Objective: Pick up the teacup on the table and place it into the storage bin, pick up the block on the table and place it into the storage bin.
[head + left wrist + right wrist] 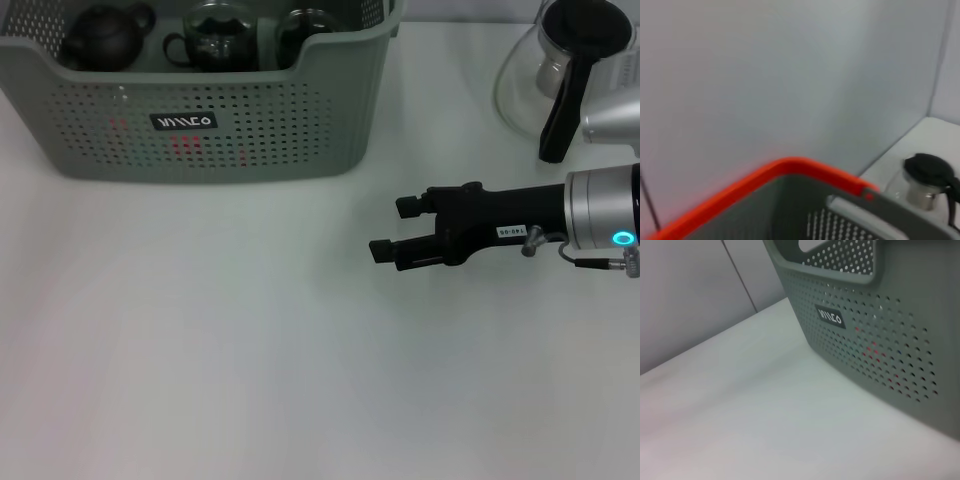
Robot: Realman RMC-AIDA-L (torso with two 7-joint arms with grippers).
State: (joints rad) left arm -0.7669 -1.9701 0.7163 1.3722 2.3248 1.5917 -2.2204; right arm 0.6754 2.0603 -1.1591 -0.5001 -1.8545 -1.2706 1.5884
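Storage bin (200, 140) holds dark teaware (teapot, cups) | right tool (395, 230) agape, empty, beside it

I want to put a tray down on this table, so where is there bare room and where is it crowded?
Bare: the table in front of the bin, left of the right gripper, whose jaws are open and empty. Also between the bin and the glass carafe. Crowded: inside the bin, with a teapot and cups.

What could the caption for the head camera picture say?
Right gripper open over the white table, near the storage bin holding dark teaware.
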